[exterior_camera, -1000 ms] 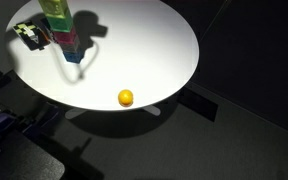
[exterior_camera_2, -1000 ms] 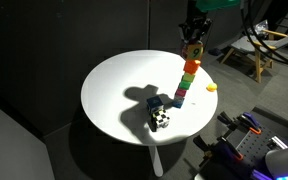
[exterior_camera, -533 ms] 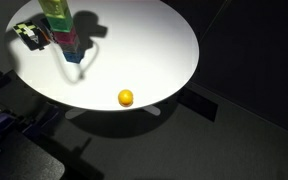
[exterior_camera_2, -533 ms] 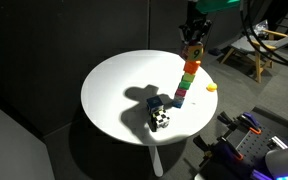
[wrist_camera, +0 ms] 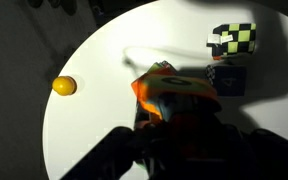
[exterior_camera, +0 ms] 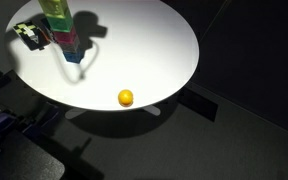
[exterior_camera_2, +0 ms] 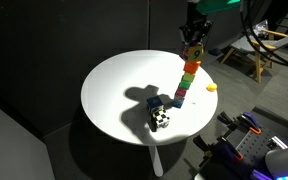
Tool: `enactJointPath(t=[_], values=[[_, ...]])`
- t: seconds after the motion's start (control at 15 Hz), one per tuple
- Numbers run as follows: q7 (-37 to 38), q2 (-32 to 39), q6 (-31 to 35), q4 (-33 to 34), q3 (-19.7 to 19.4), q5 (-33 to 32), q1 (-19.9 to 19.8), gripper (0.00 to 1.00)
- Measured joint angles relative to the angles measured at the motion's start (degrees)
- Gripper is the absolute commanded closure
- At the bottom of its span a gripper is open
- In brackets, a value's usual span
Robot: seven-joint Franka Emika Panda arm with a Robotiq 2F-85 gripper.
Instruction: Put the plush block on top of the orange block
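Seating the plush block [exterior_camera_2: 192,50] squarely is the step in hand.

- **Position:** it sits at the very top of the block tower [exterior_camera_2: 185,85], upper right of the frame in an exterior view. It is directly over the orange block [exterior_camera_2: 190,66] and appears to touch it.
- **Gripper [exterior_camera_2: 194,42]:** comes straight down from the top edge, jaws either side of the plush block and seemingly closed on it. The wrist view is too dark and blurred to confirm the grip.
- **Handling advice:** the tower is tall, narrow and leans slightly, and a soft block may spring when let go. Open the jaws slowly and evenly, then lift straight up with no sideways drag, so the stack is not nudged.
- **Containers:** none in view, so no contents to list.
- **Round white table [exterior_camera_2: 114,95]:** carries the tower.
- **Near the tower's foot:**
  - Dark blue block [exterior_camera_2: 154,103], lower centre of the frame.
  - Checkered cube [exterior_camera_2: 161,120], just beside the dark blue block.
- **Yellow ball [exterior_camera: 126,97]:** lies alone near the table's lower edge in an exterior view, well apart from the rest.
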Motion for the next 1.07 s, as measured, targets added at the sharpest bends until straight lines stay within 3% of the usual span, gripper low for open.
enactJointPath(t=[1.07], values=[[-0.1, 0.2, 0.0, -0.8, 0.0, -1.0, 0.0, 0.81]])
